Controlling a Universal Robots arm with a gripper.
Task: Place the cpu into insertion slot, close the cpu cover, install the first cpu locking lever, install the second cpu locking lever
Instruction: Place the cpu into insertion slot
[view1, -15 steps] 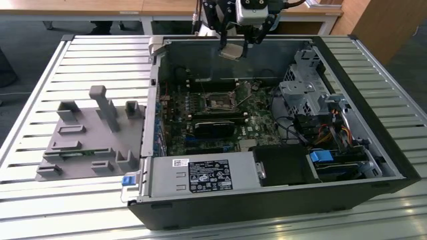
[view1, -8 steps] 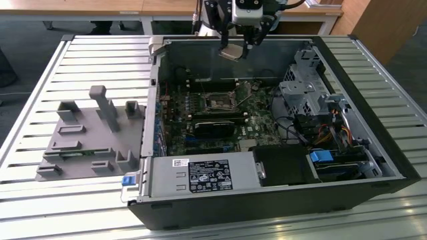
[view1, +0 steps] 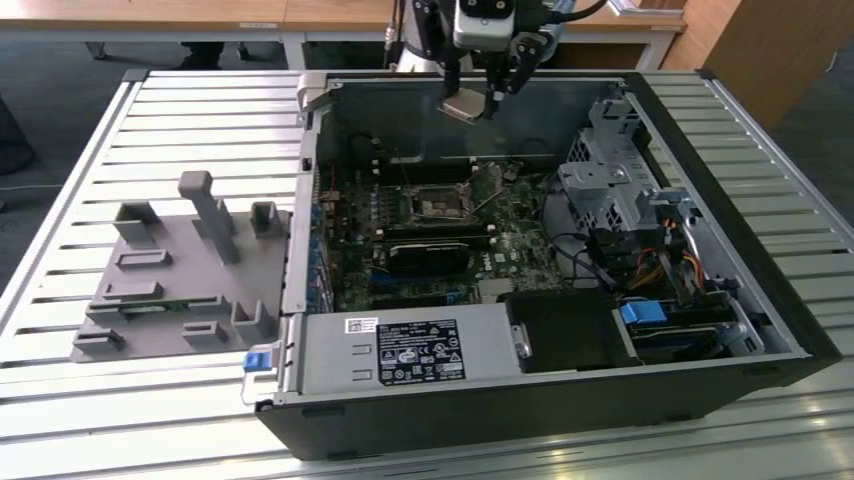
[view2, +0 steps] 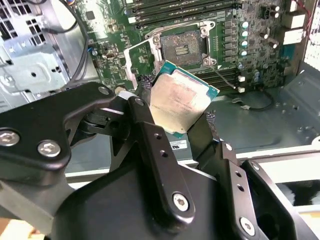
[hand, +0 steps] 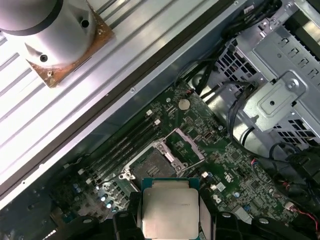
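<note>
— What has the gripper (view1: 478, 100) got hold of?

— The chip (view1: 465, 107). Its two black fingers (view2: 150, 130) are closed in on opposite edges of it, with the dull silver face turned toward both wrist cameras. In the exterior view the chip hangs at a tilt.

— Where is that?

— In the air inside the open computer case (view1: 534, 420), close to the case wall on the arm's side, well clear of the green board (view1: 514, 245) below.

— And the socket?

— The socket (view1: 438, 203) sits on that board with its dark centre uncovered. In both wrist views it is apart from the chip.

— The cover?

— The cover (view2: 127, 62) looks swung open, its thin metal frame just beside the socket. I can't make out its exact angle.

— What's around the case?

— It lies on its side on a slatted metal table (view1: 160, 110). A grey plastic holder (view1: 174, 270) rests on the table at the exterior view's left, just beside the case.
</note>
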